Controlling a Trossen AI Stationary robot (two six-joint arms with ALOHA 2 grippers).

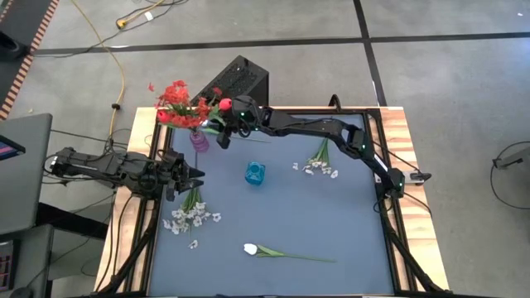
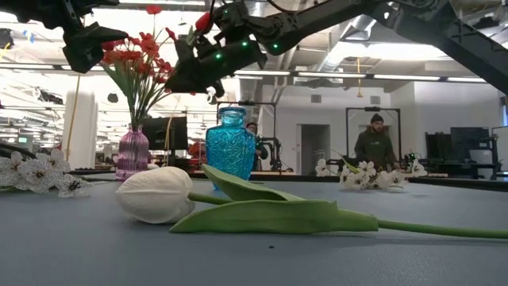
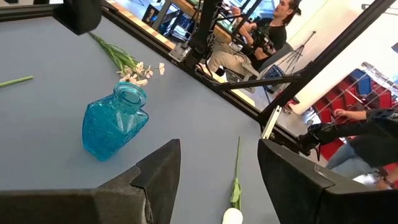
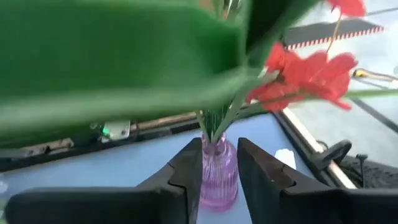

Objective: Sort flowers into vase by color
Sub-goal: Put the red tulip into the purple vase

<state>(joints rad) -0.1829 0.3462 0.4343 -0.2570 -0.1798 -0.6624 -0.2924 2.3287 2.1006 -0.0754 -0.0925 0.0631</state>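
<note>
A purple vase [image 1: 199,139] at the far left holds red sprays [image 1: 175,101] by their stems. A red tulip bud [image 1: 224,104] shows beside them, right by my right arm. Its broad green leaf [image 4: 112,56] crosses close above my right gripper [image 4: 219,143]. That gripper is open and hangs just right of the purple vase [image 4: 217,180], nothing between its fingers. My left gripper [image 3: 217,146] waits open at the table's left edge. A blue vase [image 1: 255,174] stands mid-table. A white tulip [image 1: 251,248] and two white sprays [image 1: 319,165] [image 1: 189,215] lie flat on the table. My right gripper has nothing between its open fingers [image 4: 186,168]. The red tulip's leaf [image 4: 155,74] passes close over them. Whether the leaf touches the gripper, I cannot tell.
A black box [image 1: 244,79] stands past the table's far edge, behind the purple vase. A wooden frame [image 1: 397,124] rims the blue table. People [image 2: 376,147] are in the room beyond. Bare tabletop lies between the blue vase and the white tulip.
</note>
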